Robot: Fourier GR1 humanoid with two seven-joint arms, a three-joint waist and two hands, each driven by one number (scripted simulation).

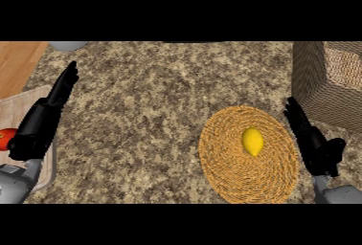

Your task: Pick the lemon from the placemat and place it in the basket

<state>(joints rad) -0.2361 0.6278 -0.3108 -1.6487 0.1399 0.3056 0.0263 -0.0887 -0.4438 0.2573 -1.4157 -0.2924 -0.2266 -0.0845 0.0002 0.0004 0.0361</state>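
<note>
1. Right hand (314,143), fingers straight and holding nothing, hovers at the woven placemat's (240,184) right edge.
2. Lemon (252,141) lies on the placemat's middle.
3. Basket (329,81) stands behind, far right.
4. Left hand (39,127), fingers straight, rests far left.

The worktop (148,115) is speckled brown and grey stone and fills most of the view. A round woven placemat (233,167) lies flat on it at the lower right. Just beyond the mat, at the upper right, stands a woven basket (318,81). A pale board (21,107) lies at the left edge. A grey rounded thing (68,45), perhaps a bowl, sits at the top edge, cut off.
</note>
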